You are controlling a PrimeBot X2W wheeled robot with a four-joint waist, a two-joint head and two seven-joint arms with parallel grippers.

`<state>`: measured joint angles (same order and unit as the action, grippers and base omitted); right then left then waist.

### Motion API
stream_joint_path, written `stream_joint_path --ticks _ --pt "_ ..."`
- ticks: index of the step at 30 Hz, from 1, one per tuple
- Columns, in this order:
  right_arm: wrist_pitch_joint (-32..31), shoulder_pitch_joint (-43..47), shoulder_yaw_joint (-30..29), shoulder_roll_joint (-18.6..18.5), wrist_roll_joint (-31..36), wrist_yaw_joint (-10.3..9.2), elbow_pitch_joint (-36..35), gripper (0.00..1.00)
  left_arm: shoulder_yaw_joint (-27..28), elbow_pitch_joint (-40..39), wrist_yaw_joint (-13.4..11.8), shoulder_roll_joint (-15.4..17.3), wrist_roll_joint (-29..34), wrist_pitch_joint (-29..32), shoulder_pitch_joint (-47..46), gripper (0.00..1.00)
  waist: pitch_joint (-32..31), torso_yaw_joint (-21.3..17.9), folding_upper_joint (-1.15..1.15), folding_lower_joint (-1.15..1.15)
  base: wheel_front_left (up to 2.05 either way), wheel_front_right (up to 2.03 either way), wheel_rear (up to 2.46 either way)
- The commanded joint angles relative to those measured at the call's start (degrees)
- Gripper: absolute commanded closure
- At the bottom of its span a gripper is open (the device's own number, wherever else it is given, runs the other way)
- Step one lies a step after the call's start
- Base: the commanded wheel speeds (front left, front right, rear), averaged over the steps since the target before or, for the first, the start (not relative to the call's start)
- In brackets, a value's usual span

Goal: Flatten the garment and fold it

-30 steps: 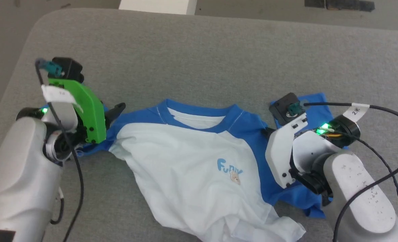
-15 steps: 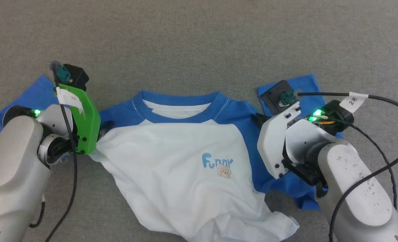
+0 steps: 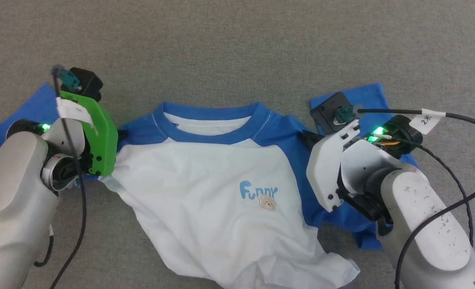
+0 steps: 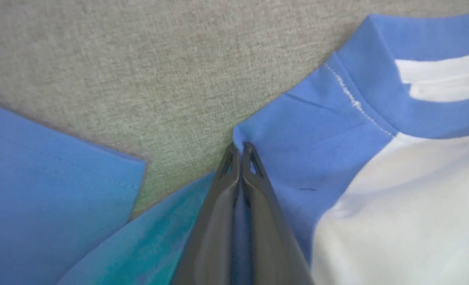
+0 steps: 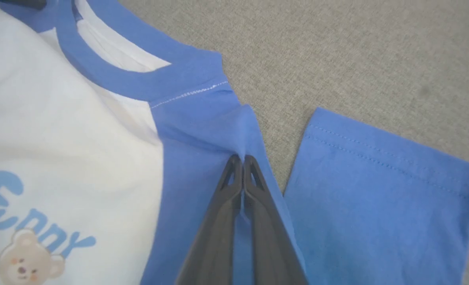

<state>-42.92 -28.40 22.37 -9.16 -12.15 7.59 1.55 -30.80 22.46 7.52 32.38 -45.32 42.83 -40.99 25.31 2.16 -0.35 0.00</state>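
Left gripper is clamped now. A second ago its fingers stood wide beside the shoulder, and now they are pinched together on a small ridge of blue cloth at the shirt's right shoulder, just outside the neckband. In the left wrist view the fabric peaks up right between the tips, so I read that as a real bite, not a miss.

Right gripper is no different from a second ago: closed tight on a tuck of blue at the opposite shoulder, cloth puckering into the tips.

So both shoulders are held. The head camera has tipped down over that second and the table edge has gone out of frame, so I don't trust position shifts. The shape does look better, though: the neckline sits more level between the two grips than it did.

The shirt lies face up in the middle of the grey table, with the bear print showing. The left sleeve and right sleeve are both spread outward on the surface. The trouble is lower down: the hem is bunched and twisted toward my right, and the body narrows into wrinkles there.

My call is that flattening is under way and folding hasn't begun. With both corners pinned, the next move is probably a lift and a drag or shake to pull the body straight. The cloth is thin, so a shallow pinch could slip out under tension.
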Motion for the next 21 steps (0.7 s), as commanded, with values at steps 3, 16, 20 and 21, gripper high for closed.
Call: stream_joint_path --ticks 3,16,20,21 --pt "1.19 -1.22 -0.82 0.04 -0.05 -0.1 0.07 1.0 1.32 2.23 -0.04 -2.55 -2.55 -4.38 1.92 1.0 -0.67 0.24 0.35 0.0 0.0 0.0 0.0" --pt "4.03 -4.56 -8.46 0.58 -5.35 -0.1 1.18 1.0 10.43 -3.64 -0.08 -3.82 -9.01 -14.04 -3.75 1.0 -10.26 1.53 0.35 0.0 0.0 0.0 0.0" --pt "3.95 -8.71 -11.0 0.7 -8.63 -0.1 1.98 1.0 10.86 -5.17 -0.07 -4.4 -8.81 -15.07 -7.26 1.0 -13.38 1.62 0.35 0.0 0.0 0.0 0.0" --pt "4.09 -10.06 -11.38 0.32 -8.84 -0.1 2.35 1.0 10.81 -5.32 -0.07 -4.59 -8.44 -15.55 -8.3 1.0 -14.24 1.61 0.35 0.0 0.0 0.0 0.0"
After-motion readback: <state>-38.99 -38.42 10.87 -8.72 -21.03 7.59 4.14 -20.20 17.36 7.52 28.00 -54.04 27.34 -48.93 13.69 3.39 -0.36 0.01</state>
